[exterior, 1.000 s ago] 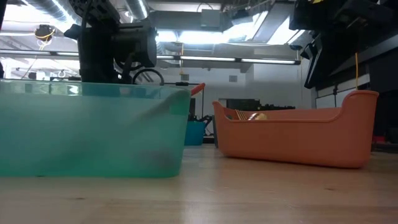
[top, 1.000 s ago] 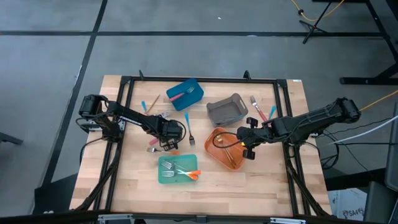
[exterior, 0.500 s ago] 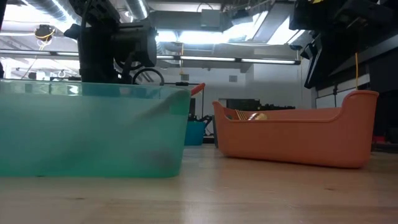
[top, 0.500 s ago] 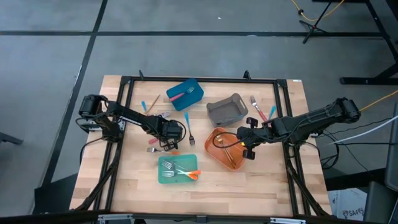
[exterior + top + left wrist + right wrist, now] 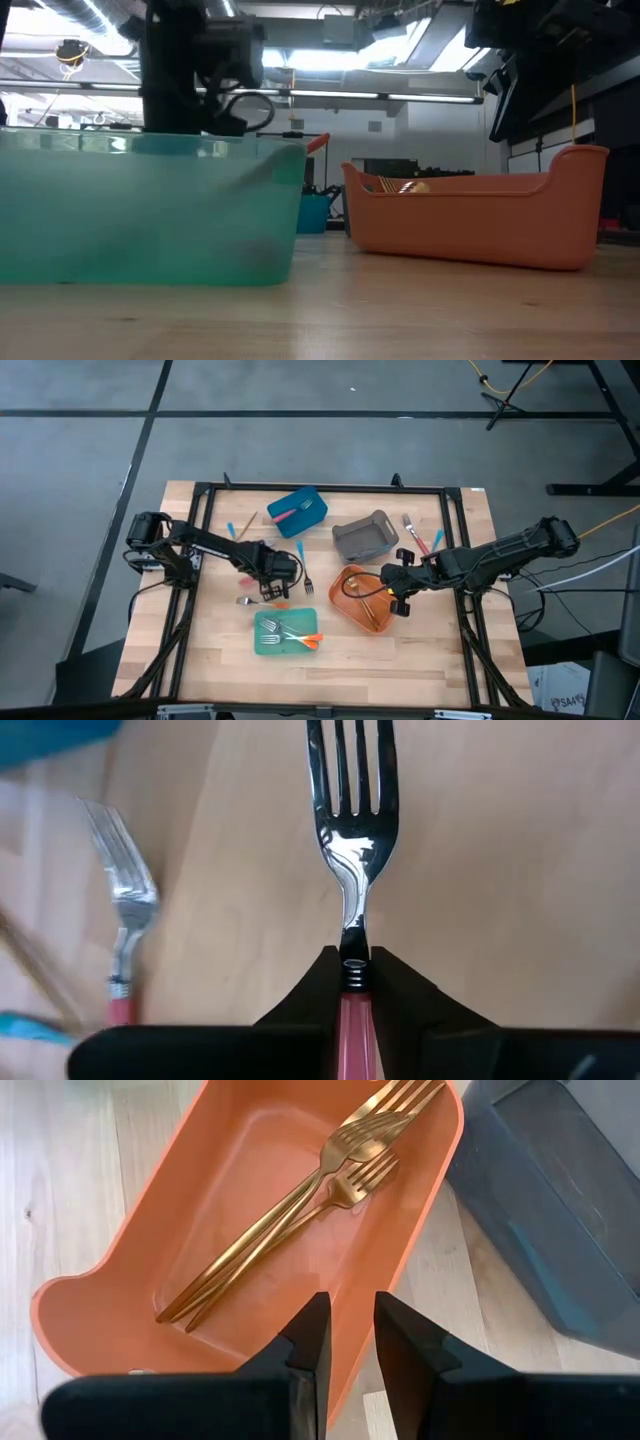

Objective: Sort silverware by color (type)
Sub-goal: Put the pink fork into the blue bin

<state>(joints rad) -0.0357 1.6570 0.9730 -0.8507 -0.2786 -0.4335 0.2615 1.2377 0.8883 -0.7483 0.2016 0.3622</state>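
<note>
While my left gripper hangs at nine o'clock of desk centre, jaws clamped on a pink-handled fork for sorting, my right gripper waits over the orange bin, jaws slightly apart, empty.

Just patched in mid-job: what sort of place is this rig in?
Likely a lab or workshop: exposed ceiling ducts and strip lights above, grey concrete floor around the framed wooden table.

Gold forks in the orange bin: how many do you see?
3. All lie together in the orange bin, handles toward one end, tines toward the other: the gold forks overlap, so another could hide beneath. The right claw hovers over the bin's rim.
</note>
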